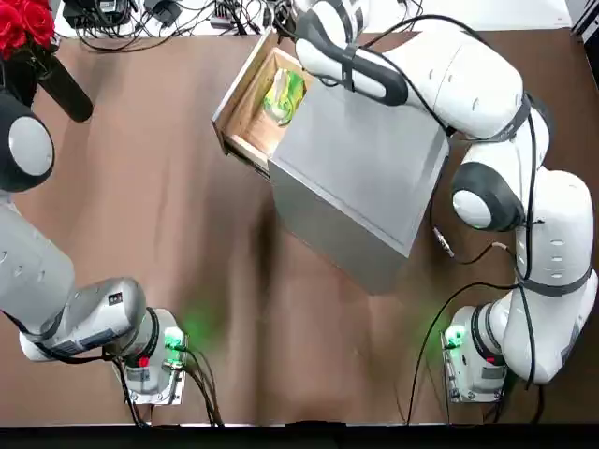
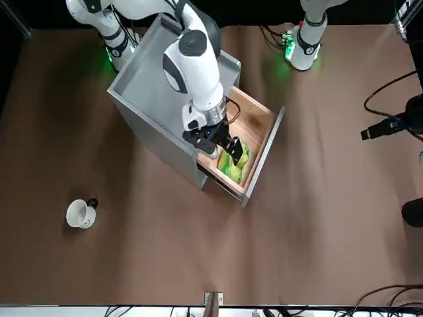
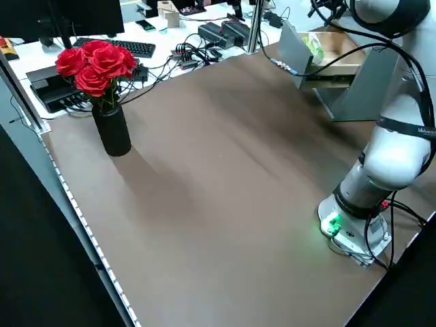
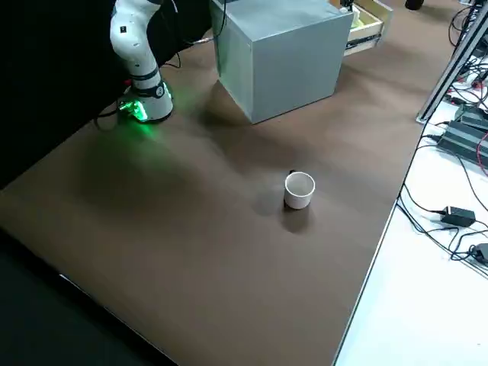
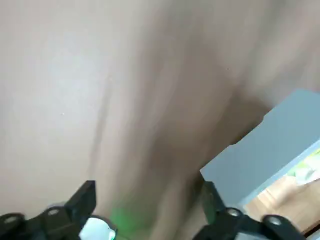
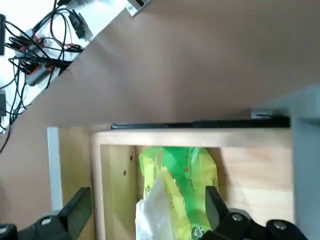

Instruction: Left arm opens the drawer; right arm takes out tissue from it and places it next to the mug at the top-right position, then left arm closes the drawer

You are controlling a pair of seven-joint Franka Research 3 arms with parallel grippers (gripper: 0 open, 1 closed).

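Fingers (image 6: 145,220) of right arm spread above tissue (image 6: 182,172) (drawer (image 6: 75,165) walls flanking); mug (image 2: 80,213) apart

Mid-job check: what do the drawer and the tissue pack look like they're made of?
The drawer: pale unfinished-looking wood inside, grain visible, with a grey, possibly painted, front panel. The tissue: soft plastic-film wrapper, glossy and crinkled, green and yellow. The right gripper is open above it.

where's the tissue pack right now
The tissue lies inside the open drawer of the grey cabinet, at the table's far side in the top view, with the right gripper open just above it.
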